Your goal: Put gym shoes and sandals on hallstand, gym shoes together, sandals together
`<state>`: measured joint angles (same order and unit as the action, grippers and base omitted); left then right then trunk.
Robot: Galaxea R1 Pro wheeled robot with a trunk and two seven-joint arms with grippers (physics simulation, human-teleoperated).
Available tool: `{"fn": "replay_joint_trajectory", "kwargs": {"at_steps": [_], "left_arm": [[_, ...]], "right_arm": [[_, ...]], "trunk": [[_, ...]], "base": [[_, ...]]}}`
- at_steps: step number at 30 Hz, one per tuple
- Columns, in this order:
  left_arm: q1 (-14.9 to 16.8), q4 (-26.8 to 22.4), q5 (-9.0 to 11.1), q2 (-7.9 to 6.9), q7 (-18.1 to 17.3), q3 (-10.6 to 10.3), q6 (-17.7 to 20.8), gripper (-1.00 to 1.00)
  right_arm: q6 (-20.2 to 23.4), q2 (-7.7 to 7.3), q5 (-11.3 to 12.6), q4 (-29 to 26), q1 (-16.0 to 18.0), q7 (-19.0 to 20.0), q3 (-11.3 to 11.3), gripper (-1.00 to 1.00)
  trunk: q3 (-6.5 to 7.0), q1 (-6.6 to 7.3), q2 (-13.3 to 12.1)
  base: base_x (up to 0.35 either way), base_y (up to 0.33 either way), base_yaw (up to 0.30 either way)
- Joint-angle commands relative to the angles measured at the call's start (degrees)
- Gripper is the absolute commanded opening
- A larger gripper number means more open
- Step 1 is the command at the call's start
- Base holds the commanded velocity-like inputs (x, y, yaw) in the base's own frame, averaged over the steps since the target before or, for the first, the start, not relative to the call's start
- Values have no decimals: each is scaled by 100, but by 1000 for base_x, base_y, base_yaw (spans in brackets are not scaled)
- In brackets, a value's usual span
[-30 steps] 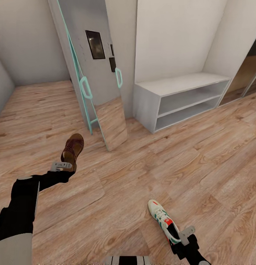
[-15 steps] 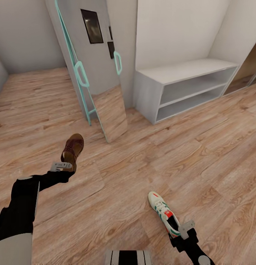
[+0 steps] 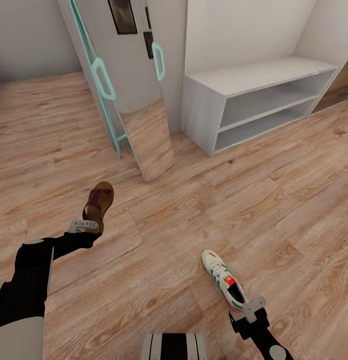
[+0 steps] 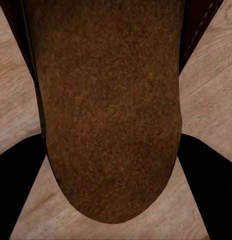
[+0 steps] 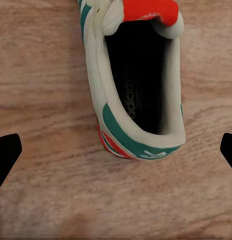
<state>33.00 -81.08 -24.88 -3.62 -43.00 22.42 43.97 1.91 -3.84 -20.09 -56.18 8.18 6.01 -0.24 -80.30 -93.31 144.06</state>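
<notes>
Brown sandal hangs pinched in our left gripper at 10 o'clock; our right gripper at 5 o'clock is open over the white sneaker on the wood floor

A tall mirror leans at about eleven o'clock, edged in teal, with two teal loop handles and dark rectangular frames reflected near its top. Pale walls rise behind. At two o'clock, a brown sliding panel shows partly.
</notes>
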Motion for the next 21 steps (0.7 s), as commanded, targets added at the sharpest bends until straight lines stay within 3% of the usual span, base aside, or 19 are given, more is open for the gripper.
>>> {"fn": "replay_joint_trajectory", "kwargs": {"at_steps": [1, 9, 15, 21], "left_arm": [[5, -6, -43, 2, -60, 8, 15, -100], [5, -6, -43, 2, -60, 8, 11, -100], [5, -4, -43, 2, -60, 8, 9, -100], [5, -4, -43, 2, -56, 8, 6, -100]], "right_arm": [[20, 0, -47, -12, 3, 20, -3, 100], [20, -1, -48, -296, 0, -12, -65, 100], [20, 8, -41, -359, 1, 7, -437, 100], [20, 22, -45, -374, 2, 13, -513, 100]], "trunk": [[-11, 1, 2], [-28, 1, 2], [-159, -9, 7], [-175, -9, 7]], "base": [[0, 0, 0], [0, 0, 0], [0, 0, 0], [0, 0, 0]]}}
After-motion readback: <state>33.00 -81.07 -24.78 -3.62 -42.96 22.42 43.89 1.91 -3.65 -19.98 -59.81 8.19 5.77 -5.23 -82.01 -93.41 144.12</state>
